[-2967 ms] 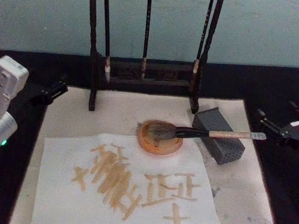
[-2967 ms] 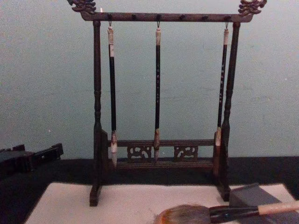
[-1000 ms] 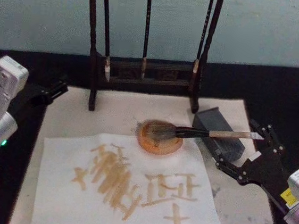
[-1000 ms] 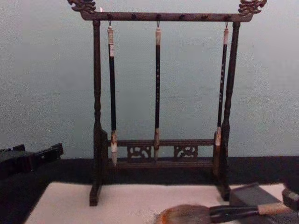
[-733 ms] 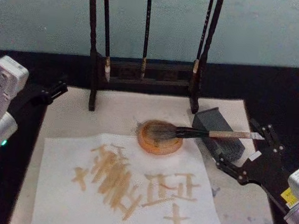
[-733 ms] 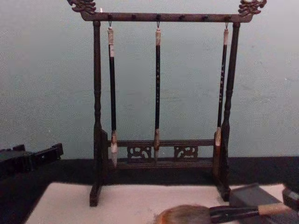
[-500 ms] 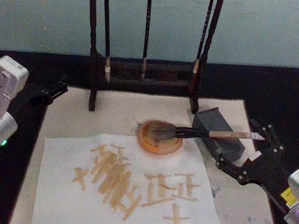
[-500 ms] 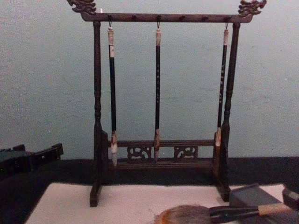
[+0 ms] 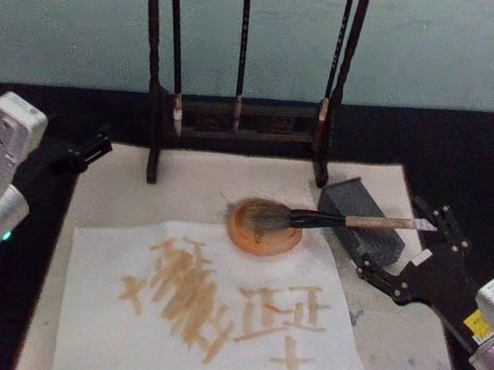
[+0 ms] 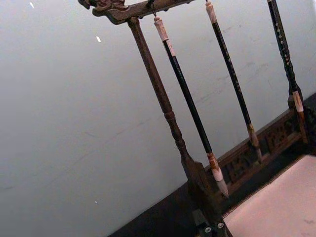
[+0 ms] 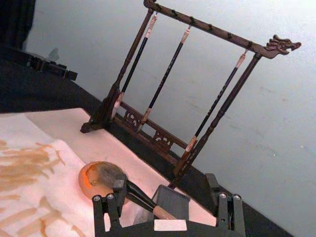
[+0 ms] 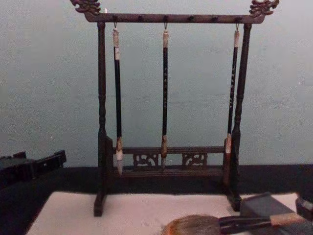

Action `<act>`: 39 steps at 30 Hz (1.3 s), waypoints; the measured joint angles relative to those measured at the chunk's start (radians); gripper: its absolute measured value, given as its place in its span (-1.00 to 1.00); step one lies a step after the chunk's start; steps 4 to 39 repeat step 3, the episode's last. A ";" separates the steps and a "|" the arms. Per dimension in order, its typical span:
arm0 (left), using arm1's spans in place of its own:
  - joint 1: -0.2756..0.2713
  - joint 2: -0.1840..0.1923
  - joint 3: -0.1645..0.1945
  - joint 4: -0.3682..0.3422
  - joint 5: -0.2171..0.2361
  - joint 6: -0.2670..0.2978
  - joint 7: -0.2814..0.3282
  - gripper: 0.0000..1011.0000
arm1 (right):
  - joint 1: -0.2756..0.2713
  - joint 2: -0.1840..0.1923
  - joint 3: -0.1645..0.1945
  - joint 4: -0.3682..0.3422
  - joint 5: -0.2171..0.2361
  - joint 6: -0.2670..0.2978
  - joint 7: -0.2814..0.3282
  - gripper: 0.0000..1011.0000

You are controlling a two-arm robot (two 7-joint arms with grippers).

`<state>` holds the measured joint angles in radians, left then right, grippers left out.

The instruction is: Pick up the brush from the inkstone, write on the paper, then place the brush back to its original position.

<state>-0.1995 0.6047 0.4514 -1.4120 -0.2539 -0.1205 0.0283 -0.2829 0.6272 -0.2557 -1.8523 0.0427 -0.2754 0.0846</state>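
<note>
Your right gripper is spread wide, holding nothing; the brush lies with its handle end between the open fingers. Left gripper parked.

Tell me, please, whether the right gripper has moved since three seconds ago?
Yes. The right gripper has come in toward the grey block, fingers open around the brush handle's end.

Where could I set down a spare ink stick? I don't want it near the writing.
Bare cloth lies between the rack and the paper, left of the dish. It is crowded on the right, around the brush, grey block and right gripper.
</note>
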 joint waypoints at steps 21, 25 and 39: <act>0.000 0.000 0.000 0.000 0.000 0.000 0.000 0.98 | 0.000 0.000 0.000 0.000 0.000 0.000 0.000 0.99; 0.000 0.000 0.000 0.000 0.000 0.000 0.000 0.98 | 0.000 0.000 0.000 0.000 0.000 0.000 0.000 0.99; 0.000 0.000 0.000 0.000 0.000 0.000 0.000 0.98 | 0.000 0.000 0.000 0.000 0.000 0.000 0.000 0.99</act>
